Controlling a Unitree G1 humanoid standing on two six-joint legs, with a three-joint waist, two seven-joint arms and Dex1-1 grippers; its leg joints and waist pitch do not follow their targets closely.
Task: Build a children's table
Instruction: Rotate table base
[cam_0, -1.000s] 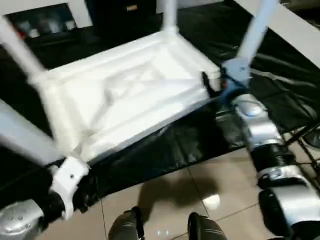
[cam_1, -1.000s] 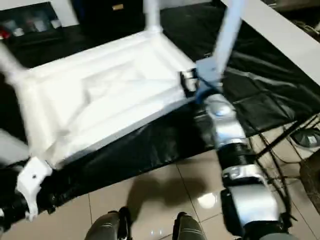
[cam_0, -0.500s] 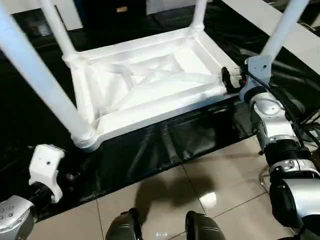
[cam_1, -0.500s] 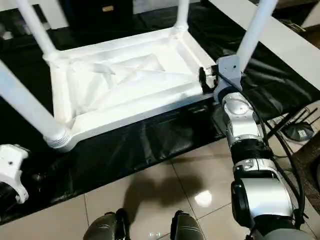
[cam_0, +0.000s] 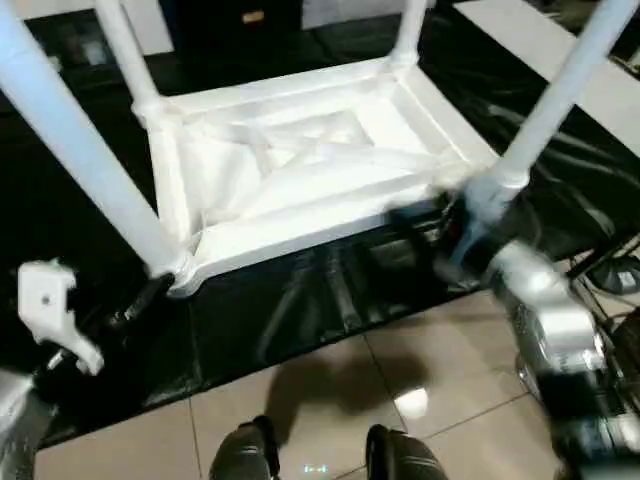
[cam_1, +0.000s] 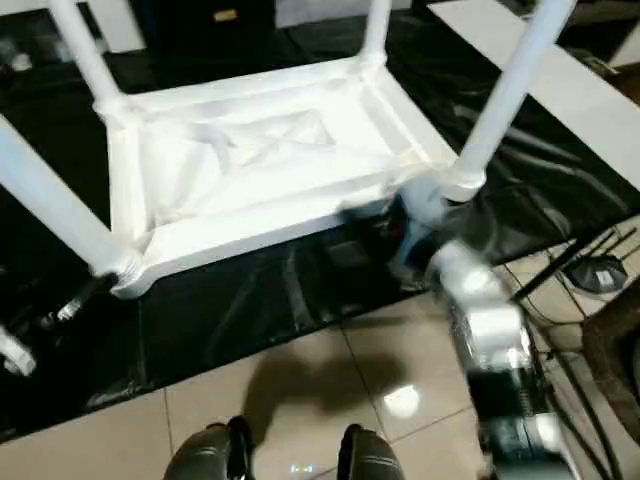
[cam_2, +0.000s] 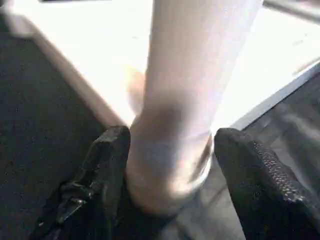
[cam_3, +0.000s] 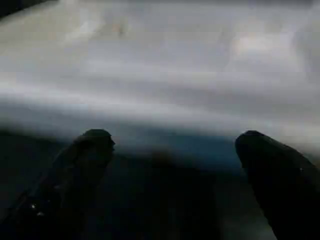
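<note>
We find the children's table (cam_0: 300, 170) lying upside down on the black-covered work surface (cam_0: 330, 280), ribbed underside up, four legs seated in the corner sockets and rising. We read no writing or labels. The left gripper (cam_2: 170, 165) stands part open, its fingers (cam_2: 107, 165) set either side of the near-left leg (cam_2: 185, 100) at its flared base; we cannot confirm contact. The right gripper (cam_3: 175, 155) is spread wide, holding nothing, facing the table's near edge beside the near-right leg (cam_1: 500, 100).
</note>
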